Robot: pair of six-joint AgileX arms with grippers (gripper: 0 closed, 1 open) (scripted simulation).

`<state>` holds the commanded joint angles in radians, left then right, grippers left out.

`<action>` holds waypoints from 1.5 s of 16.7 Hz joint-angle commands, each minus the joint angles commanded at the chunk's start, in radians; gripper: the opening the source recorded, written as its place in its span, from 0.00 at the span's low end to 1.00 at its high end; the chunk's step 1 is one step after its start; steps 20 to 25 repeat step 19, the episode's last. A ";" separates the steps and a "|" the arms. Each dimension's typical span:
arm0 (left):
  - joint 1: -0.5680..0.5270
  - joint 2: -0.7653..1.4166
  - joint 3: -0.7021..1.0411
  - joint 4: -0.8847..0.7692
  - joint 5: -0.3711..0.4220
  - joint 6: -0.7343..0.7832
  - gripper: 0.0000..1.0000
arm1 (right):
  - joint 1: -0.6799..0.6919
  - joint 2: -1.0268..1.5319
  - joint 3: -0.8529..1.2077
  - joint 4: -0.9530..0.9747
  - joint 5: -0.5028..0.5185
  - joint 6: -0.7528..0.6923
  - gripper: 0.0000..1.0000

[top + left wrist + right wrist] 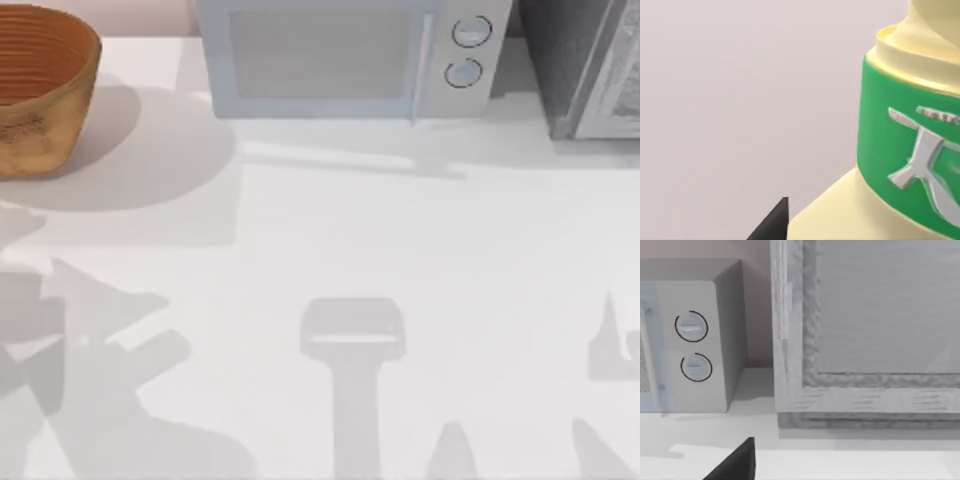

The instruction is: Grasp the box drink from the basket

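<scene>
The box drink is a cream carton with a green band and silver lettering. It looms very close in the left wrist view, with plain wall behind it. My left gripper is shut on it, one dark finger showing by its lower edge. The basket, orange-brown woven wicker, stands at the table's far left corner in the top view, and the part of its ribbed inside that I see holds nothing. My right gripper hangs near the table's right side, facing the back wall.
A white microwave with two round knobs stands at the back middle, also in the right wrist view. A grey cabinet fills the back right corner. Arm shadows lie across the white tabletop near its front.
</scene>
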<state>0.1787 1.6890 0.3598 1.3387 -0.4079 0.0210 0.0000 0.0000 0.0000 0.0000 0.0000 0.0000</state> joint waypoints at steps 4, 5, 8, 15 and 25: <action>0.000 0.000 0.000 0.000 0.000 0.000 0.30 | 0.000 0.000 0.000 0.000 0.000 0.000 1.00; 0.000 0.000 0.000 0.000 0.000 0.000 0.38 | 0.000 0.000 0.000 0.000 0.000 0.000 1.00; 0.000 0.000 0.000 0.000 0.000 0.000 0.60 | 0.000 0.000 0.000 0.000 0.000 0.000 1.00; 0.000 0.000 0.000 0.000 0.000 0.000 1.00 | 0.000 0.000 0.000 0.000 0.000 0.000 1.00; 0.000 0.000 0.000 0.000 0.000 0.000 1.00 | 0.000 0.000 0.000 0.000 0.000 0.000 1.00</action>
